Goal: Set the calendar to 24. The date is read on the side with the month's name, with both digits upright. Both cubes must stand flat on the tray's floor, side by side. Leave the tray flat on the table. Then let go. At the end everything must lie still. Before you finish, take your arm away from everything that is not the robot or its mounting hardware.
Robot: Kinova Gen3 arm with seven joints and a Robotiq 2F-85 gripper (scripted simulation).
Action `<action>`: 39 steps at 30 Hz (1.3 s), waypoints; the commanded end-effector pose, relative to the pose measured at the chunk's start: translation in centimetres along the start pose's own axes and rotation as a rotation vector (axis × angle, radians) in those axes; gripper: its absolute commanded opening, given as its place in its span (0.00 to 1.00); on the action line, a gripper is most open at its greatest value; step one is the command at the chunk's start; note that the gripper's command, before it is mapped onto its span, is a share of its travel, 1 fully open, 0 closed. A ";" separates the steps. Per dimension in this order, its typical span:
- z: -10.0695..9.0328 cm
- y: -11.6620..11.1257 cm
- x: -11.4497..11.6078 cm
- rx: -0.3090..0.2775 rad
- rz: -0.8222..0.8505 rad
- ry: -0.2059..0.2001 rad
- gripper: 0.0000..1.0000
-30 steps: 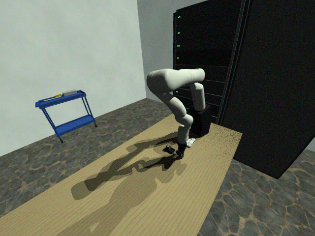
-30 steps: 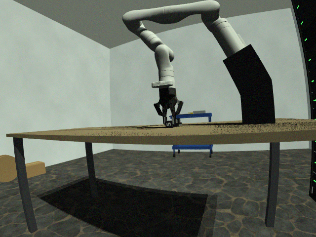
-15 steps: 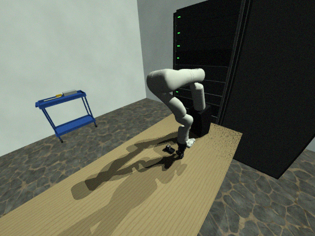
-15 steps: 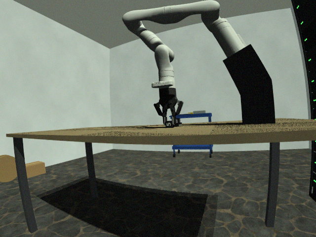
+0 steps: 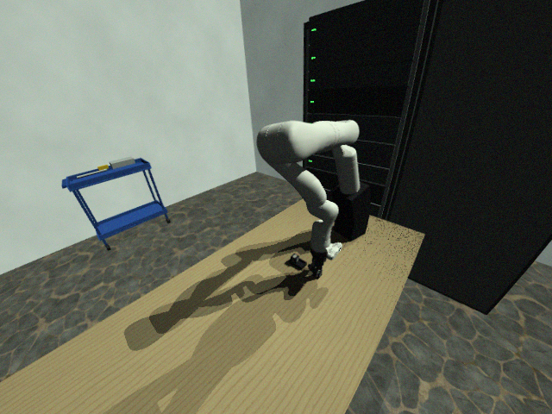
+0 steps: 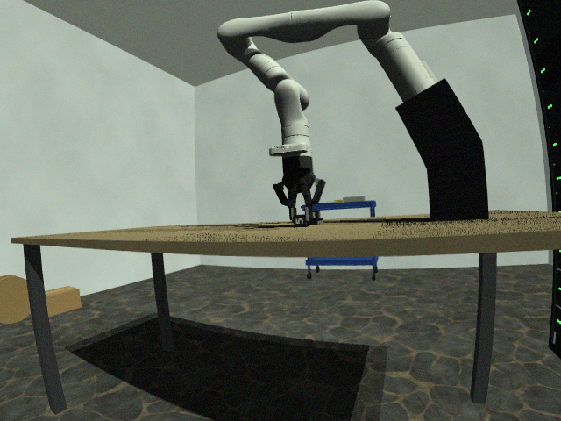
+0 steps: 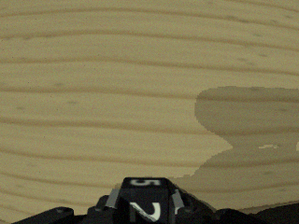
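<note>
A black cube (image 6: 299,221) (image 7: 149,211) with white digits is between the fingertips of my gripper (image 5: 316,272) (image 6: 300,216) (image 7: 145,203), which is shut on it. In the wrist view its upper face shows a 2 and the narrow face beyond shows a 5. In the exterior view its digits are too small to read. The cube is at table height; whether it touches the table is too small to tell. The dark tray (image 5: 299,266) lies on the table beside the gripper, with another cube (image 5: 294,257) in it. That cube's digits cannot be read.
The wooden table (image 5: 249,356) (image 6: 190,235) carries the arm's black base block (image 5: 352,214) (image 6: 458,181) near the tall black rack (image 5: 365,53). The arm's shadows cross the table and tray area. A blue cart (image 5: 128,218) stands on the floor beyond the table.
</note>
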State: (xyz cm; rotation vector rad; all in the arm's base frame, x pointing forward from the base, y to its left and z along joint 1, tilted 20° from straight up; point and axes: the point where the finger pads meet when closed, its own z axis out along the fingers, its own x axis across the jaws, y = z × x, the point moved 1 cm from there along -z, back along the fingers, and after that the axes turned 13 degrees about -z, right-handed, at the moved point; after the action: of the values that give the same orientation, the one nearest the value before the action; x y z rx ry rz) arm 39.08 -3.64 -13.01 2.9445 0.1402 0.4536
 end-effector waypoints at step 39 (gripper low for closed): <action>0.1 0.1 0.1 0.000 -0.007 0.001 0.46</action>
State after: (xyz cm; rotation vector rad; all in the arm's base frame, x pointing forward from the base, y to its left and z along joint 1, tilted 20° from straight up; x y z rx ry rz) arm 39.08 -3.64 -13.01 2.9445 0.1402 0.4536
